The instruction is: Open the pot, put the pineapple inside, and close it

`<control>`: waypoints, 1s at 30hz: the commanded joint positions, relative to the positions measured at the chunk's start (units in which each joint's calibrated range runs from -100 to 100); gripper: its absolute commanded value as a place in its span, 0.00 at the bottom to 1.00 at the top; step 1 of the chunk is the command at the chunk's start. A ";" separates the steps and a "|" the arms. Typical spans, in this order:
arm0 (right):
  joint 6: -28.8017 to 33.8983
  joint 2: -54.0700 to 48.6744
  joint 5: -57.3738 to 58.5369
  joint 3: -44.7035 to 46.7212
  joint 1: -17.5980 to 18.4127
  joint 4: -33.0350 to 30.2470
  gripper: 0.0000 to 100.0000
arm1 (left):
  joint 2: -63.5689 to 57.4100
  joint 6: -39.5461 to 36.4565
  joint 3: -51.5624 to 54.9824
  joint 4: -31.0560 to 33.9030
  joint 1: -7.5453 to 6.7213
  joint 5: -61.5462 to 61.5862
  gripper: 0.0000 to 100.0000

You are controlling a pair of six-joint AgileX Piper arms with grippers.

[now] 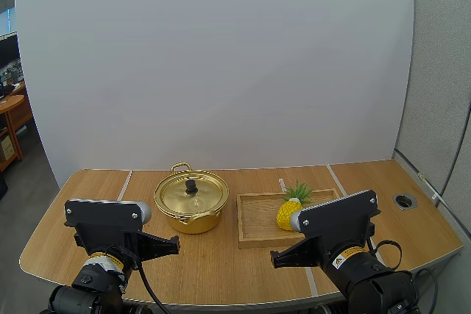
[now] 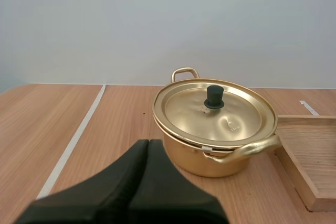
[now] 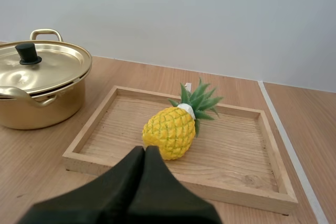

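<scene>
A gold pot (image 1: 190, 204) (image 2: 212, 135) (image 3: 37, 85) stands on the table with its lid (image 2: 215, 109) on; the lid has a black knob (image 2: 213, 97) (image 1: 191, 186). A yellow pineapple (image 1: 288, 209) (image 3: 173, 127) with green leaves lies on its side in a wooden tray (image 1: 254, 226) (image 3: 262, 177) to the right of the pot. My left gripper (image 2: 147, 148) is shut, its fingers together as one dark wedge, a short way in front of the pot. My right gripper (image 3: 145, 153) is shut too, just in front of the tray and the pineapple.
White tape lines (image 2: 79, 137) (image 3: 286, 140) run across the wooden table (image 1: 221, 262). A round cable hole (image 1: 404, 201) sits at the table's far right. A grey backdrop stands behind the pot and tray.
</scene>
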 commanded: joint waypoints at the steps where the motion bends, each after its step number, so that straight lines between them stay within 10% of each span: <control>1: -0.07 -0.34 0.11 0.23 -0.22 0.18 0.00 | -0.26 -0.45 0.13 0.16 0.23 -1.96 0.00; 19: -0.07 -0.34 0.29 -0.17 -0.22 -0.64 0.00 | -0.26 -0.45 -0.46 0.16 0.23 -1.95 0.00; 30: -0.07 -0.34 11.29 -20.88 -0.22 -1.05 0.00 | -0.26 2.17 -18.79 0.76 0.23 9.78 0.00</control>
